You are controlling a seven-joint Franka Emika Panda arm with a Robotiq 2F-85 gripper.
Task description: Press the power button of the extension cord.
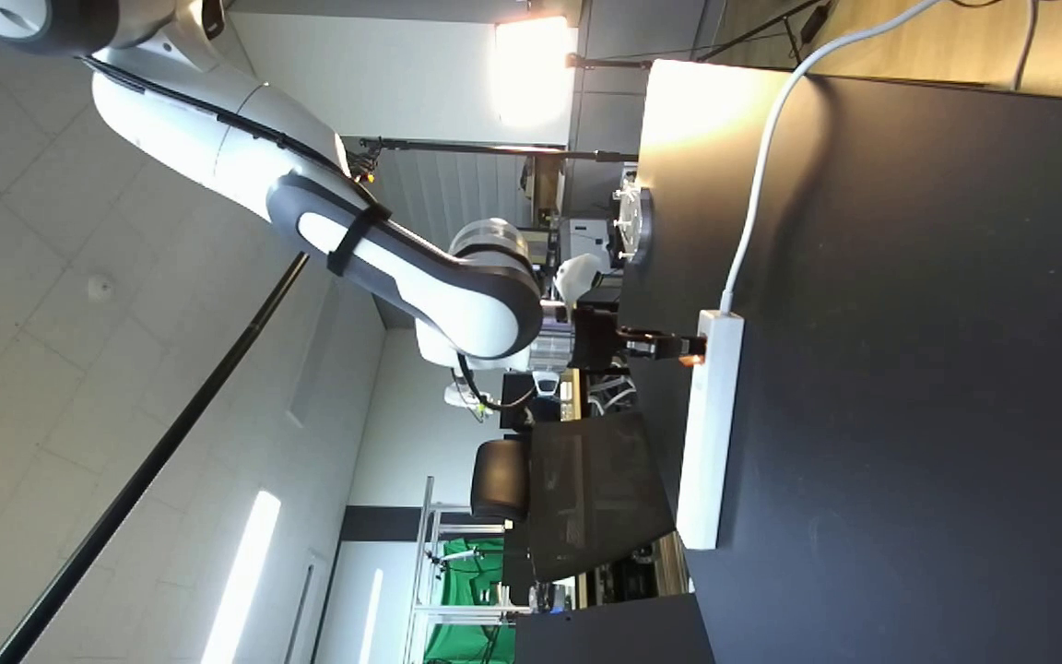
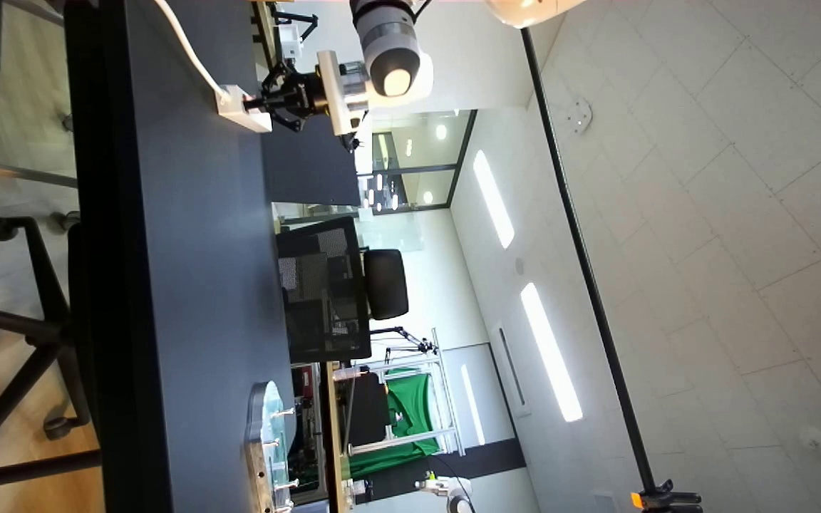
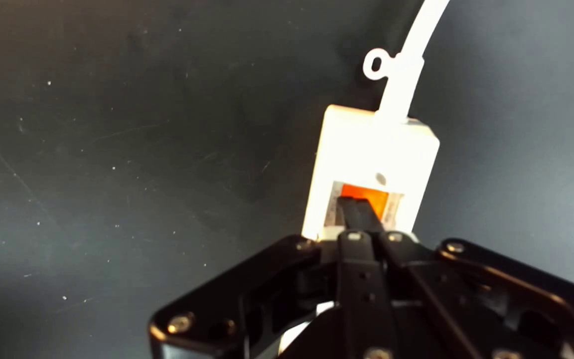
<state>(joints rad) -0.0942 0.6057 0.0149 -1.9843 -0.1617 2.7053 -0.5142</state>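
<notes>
The extension cord is a long white strip lying on the black table. It shows in both exterior views (image 1: 711, 443) (image 2: 229, 112) and in the wrist view (image 3: 361, 144). Its power button (image 3: 375, 198) is orange and glows near the cable end; a small orange glow of the power button (image 1: 692, 360) also shows in an exterior view. My gripper (image 3: 354, 200) is shut, with its fingertips together and nothing between them. Its tips are over the left part of the button and hide some of it; they look to be at the strip's surface in both exterior views (image 1: 699, 348) (image 2: 248, 105).
A white cable (image 1: 757, 175) runs from the strip's end across the black table (image 1: 909, 369) and over its edge. A clear rounded plate with metal pegs (image 2: 271, 442) stands on the table away from the strip. A mesh chair (image 2: 321, 292) stands behind the table.
</notes>
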